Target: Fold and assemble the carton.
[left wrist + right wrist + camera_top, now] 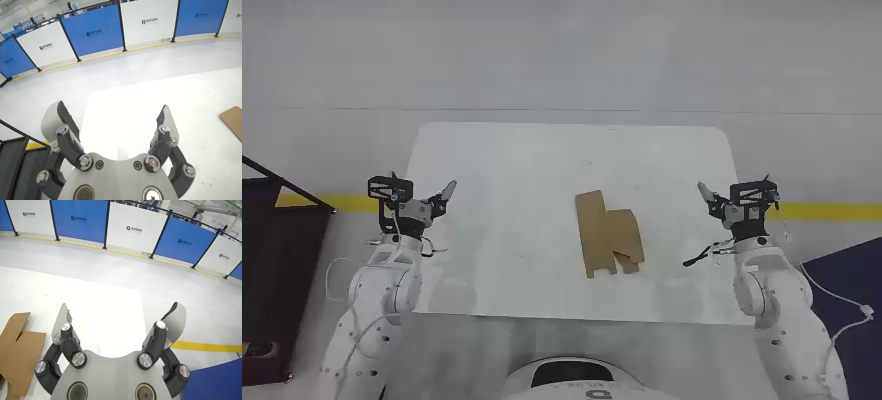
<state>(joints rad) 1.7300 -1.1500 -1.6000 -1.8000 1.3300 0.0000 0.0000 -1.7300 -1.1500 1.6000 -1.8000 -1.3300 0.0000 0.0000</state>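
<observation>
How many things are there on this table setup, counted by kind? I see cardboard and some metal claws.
Brown carton, lying flat: 1
End effectors: 2, the left end effector and the right end effector, both open
White table: 1
Total: 4

The white table (pixel 502 180) carries one brown carton (pixel 610 238), seemingly flat, near its middle.

Carton (pixel 233 121) cut off at edge in both wrist views; left one shows just corner.

Probably factory hall: pegboard partitions (pixel 94 34)
</observation>
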